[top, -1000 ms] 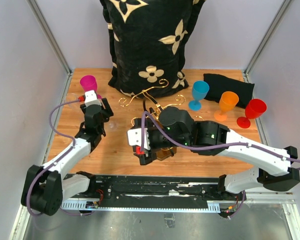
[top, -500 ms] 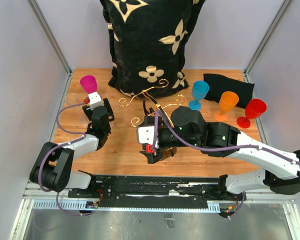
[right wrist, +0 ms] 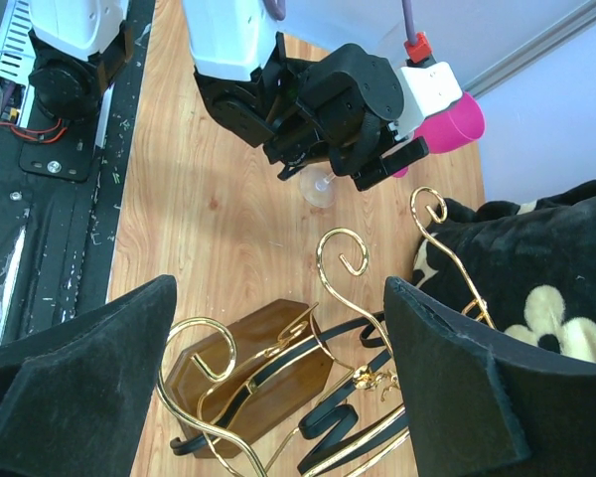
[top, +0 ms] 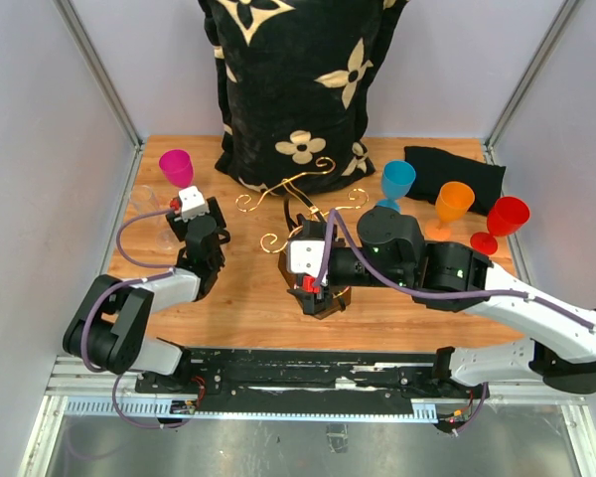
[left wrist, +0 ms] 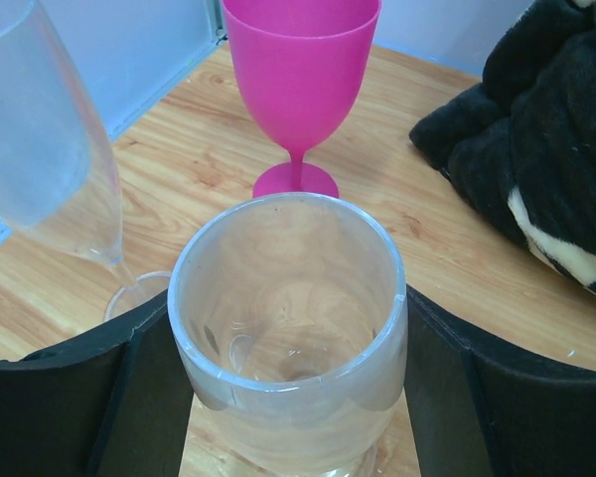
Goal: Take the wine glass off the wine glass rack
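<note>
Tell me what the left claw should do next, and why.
Probably ease the left claw open and let go. The glass is already off the rack, upright in the claw, and seems to stand on the table by the pink glass.

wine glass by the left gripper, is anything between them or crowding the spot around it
Nothing between them: the wine glass sits right between the fingers of the left gripper. A pink glass stands on the table just beyond it, and another clear glass close on the left of the wrist view.
</note>
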Tool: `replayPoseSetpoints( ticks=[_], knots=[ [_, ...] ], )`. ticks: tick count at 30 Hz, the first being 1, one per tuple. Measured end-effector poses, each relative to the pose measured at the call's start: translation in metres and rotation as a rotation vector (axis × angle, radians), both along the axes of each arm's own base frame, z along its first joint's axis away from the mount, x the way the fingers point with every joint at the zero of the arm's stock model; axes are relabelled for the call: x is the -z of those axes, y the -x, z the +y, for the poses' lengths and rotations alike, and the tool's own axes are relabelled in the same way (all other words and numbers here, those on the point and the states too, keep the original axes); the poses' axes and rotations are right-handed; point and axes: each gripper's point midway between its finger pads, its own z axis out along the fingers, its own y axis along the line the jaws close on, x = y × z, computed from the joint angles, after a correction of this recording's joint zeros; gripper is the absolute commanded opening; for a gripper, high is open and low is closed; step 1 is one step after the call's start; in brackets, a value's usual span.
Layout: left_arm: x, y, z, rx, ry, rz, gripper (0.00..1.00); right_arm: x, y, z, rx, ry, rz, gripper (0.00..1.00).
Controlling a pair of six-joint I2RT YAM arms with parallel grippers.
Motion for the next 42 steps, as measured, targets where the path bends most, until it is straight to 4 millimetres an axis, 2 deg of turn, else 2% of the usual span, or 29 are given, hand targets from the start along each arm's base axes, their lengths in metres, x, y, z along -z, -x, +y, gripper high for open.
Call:
replayPoseSetpoints(
  ticks=[3, 6, 11, 23, 26, 32, 40, 42],
  knots=[
    [0.0, 0.002, -0.001, 0.003, 0.001, 0.001, 0.73, -0.001, 0.0, -0.001, 0.002, -0.002, -0.001, 0.85],
    [0.001, 0.003, -0.004, 0.006, -0.004, 0.005, 0.87, -0.001, 0.0, -0.001, 0.002, -0.001, 0.0, 0.85],
    [0.0, 0.004, -0.008, 0.012, -0.016, 0.009, 0.99, -0.001, 0.0, -0.001, 0.002, -0.001, 0.0, 0.85],
    [-0.005, 0.008, -0.01, 0.006, -0.049, 0.01, 1.0, 0.0, -0.005, -0.002, 0.017, 0.0, 0.0, 0.85],
    [-0.019, 0.011, -0.009, 0.007, -0.042, -0.012, 1.0, 0.0, -0.007, -0.003, 0.023, 0.0, 0.0, 0.85],
    [-0.058, 0.016, -0.01, 0.007, 0.019, -0.055, 1.0, 0.0, -0.012, -0.005, 0.049, -0.009, 0.032, 0.86],
    [-0.102, 0.029, -0.014, 0.021, 0.127, -0.021, 1.0, -0.016, -0.052, -0.011, 0.208, -0.084, 0.186, 0.99],
    [-0.116, 0.034, -0.017, 0.037, 0.151, -0.004, 1.0, -0.024, -0.064, -0.013, 0.251, -0.115, 0.235, 0.98]
  ],
)
